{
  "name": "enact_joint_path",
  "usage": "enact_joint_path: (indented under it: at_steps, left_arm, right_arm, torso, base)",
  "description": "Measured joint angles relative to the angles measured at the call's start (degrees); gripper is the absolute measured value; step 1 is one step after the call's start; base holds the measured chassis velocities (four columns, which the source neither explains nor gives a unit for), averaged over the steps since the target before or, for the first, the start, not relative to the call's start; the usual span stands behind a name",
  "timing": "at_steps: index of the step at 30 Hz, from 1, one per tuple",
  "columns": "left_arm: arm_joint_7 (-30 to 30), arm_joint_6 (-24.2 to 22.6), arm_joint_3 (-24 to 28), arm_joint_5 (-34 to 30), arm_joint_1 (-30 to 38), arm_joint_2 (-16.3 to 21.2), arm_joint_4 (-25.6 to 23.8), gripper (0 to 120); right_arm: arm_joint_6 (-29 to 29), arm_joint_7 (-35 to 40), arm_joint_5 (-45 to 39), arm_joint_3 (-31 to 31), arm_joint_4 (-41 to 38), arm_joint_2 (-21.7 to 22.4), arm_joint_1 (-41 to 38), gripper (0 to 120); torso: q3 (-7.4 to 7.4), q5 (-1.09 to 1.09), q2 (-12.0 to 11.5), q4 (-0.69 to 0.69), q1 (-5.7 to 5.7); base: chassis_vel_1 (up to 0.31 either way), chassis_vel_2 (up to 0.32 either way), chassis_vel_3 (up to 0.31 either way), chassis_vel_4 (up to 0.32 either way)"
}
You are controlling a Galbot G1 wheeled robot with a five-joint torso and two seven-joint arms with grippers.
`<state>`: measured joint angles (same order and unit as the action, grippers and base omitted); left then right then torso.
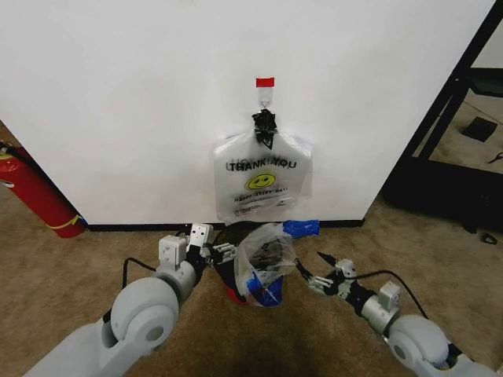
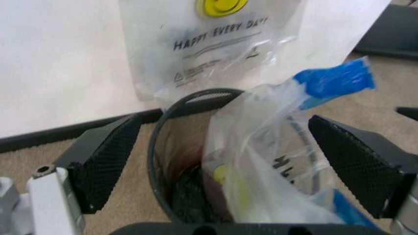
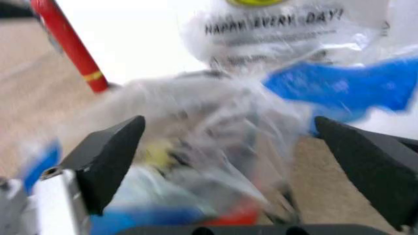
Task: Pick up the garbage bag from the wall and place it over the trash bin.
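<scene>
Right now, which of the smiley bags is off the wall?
The crumpled garbage bag draped over the trash bin, between both open grippers; the flat bundle hangs from the hook.

The garbage bag (image 1: 266, 263), thin, crinkled and translucent with black and yellow print, sits bunched over the trash bin (image 2: 171, 161), its blue handle (image 1: 301, 228) sticking up. The black mesh bin stands on carpet just before the white wall (image 1: 118, 110).
</scene>
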<state>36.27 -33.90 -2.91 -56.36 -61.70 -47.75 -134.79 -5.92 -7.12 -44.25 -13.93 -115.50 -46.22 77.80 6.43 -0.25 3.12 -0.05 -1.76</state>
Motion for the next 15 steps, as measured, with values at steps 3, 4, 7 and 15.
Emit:
enact_joint_path:
  at_steps: [3,4,7,15]
  left_arm:
    - [-1.0,0.3,0.6,2.6,-0.9,-0.2,-0.6,100]
    - [-1.3,0.4,0.7,3.2,-1.2,-0.3,-0.6,100]
    - [-1.7,0.6,1.0,3.7,-1.5,-0.3,-0.3,100]
    - [-2.2,0.9,3.0,4.2,0.4,-0.6,1.6,100]
  right_arm:
    - [-3.9,7.3,-2.0,3.7,-1.6,-2.8,-3.8,100]
    - [-4.9,9.6,-1.4,5.2,-1.5,-3.9,-5.2,100]
    - [-7.4,16.1,-0.5,8.2,-0.8,-6.9,-8.2,100]
    - [-20.6,35.1,-3.1,11.9,-2.2,-12.2,-11.0,93]
  torso:
    - [0.0,0.01,0.0,-0.01,0.0]
    - [0.0,0.0,0.0,-0.01,0.0]
    - [0.01,0.02,0.0,0.02,0.0]
    - [0.01,0.0,0.0,-0.01,0.0]
  base:
    - [0.0,0.0,0.0,0.0]
    - [0.0,0.0,0.0,0.0]
    - [0.0,0.0,0.0,0.0]
    - [0.0,0.0,0.0,0.0]
